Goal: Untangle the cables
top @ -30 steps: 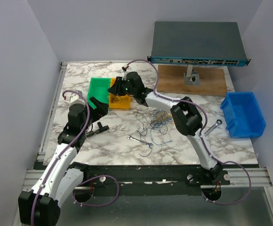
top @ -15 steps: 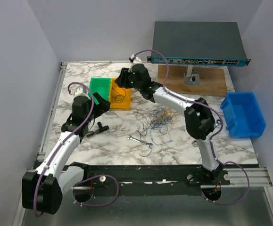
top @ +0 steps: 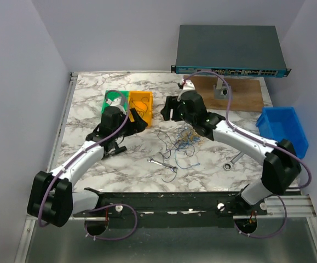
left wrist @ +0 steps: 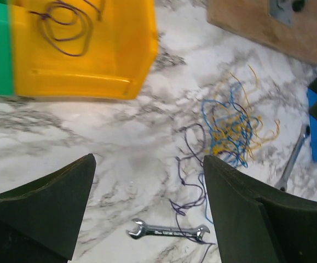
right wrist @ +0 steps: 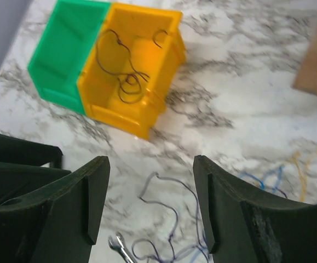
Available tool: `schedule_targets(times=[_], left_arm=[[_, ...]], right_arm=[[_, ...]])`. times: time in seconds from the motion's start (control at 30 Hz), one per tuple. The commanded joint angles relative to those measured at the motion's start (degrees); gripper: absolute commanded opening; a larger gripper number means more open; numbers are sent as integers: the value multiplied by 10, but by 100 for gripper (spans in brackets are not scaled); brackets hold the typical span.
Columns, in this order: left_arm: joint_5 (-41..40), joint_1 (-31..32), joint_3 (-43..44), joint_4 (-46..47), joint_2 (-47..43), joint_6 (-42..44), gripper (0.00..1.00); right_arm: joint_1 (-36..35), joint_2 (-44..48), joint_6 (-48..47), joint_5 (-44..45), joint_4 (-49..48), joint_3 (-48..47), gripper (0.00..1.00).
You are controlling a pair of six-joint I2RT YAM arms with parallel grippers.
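The cables lie in a loose blue, yellow and dark tangle mid-table, also seen as the cables in the left wrist view. One dark cable lies coiled inside the yellow bin. A dark purple strand trails on the marble under my right gripper, which is open and empty. From above, that right gripper hovers between bin and tangle. My left gripper is open, empty, above bare marble; from above, the left gripper sits just in front of the yellow bin.
A green bin adjoins the yellow one. A silver wrench lies in front of the tangle, another wrench to the right. A blue bin stands at the right edge. A network switch rests over a wooden board at the back.
My right gripper has opened and drawn back rightward from the yellow bin, where the dark cable now lies. The left arm has swung forward and right, toward the bin's front.
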State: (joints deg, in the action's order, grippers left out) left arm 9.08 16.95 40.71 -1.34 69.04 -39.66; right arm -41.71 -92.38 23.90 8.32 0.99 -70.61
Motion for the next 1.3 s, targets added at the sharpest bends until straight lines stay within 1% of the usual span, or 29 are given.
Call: schedule_targets(times=[0.0, 0.07, 0.13, 0.2, 0.3, 0.37, 0.43, 0.53, 0.6, 0.63, 0.7, 0.8, 0.83, 0.93, 1.0, 1.07, 1.17, 1.27], left_arm=[[35, 75, 19, 31, 19, 41, 84], [37, 97, 25, 29, 35, 47, 87], [39, 112, 31, 30, 53, 50, 88], [43, 118, 43, 25, 79, 53, 88], [54, 123, 72, 14, 126, 57, 85], [53, 127, 89, 14, 153, 61, 82], [53, 128, 107, -5, 176, 61, 80], [51, 128, 129, -6, 207, 60, 74], [46, 129, 141, -5, 225, 60, 66], [44, 129, 147, -3, 234, 59, 61], [43, 129, 156, -2, 248, 57, 46], [37, 129, 154, 9, 247, 56, 4], [27, 129, 151, 9, 240, 56, 0], [-36, 126, 134, -6, 193, 63, 0], [-62, 114, 116, -13, 154, 67, 0], [-73, 95, 95, -13, 111, 65, 0], [-68, 58, 55, 0, 36, 49, 0], [-61, 8, 21, 1, -30, 18, 0]], right_arm=[[8, 65, -5, 94, 130, 62, 72], [15, 84, 4, 122, 178, 85, 76], [28, 109, 11, 129, 197, 116, 80], [46, 131, 19, 113, 196, 147, 82], [67, 143, 29, 83, 181, 178, 83], [71, 133, 35, 72, 165, 189, 83], [72, 111, 39, 61, 153, 189, 83], [73, 74, 51, 45, 126, 186, 82], [73, 54, 61, 42, 107, 184, 81], [73, 44, 64, 40, 98, 183, 80], [73, 25, 74, 47, 92, 179, 78], [73, 8, 95, 77, 92, 184, 66], [75, 12, 103, 92, 92, 190, 56], [94, 48, 110, 112, 82, 221, 18], [120, 77, 115, 115, 81, 238, 3], [151, 103, 121, 121, 82, 252, 1], [192, 151, 144, 141, 84, 277, 1], [216, 194, 174, 180, 84, 300, 1]])
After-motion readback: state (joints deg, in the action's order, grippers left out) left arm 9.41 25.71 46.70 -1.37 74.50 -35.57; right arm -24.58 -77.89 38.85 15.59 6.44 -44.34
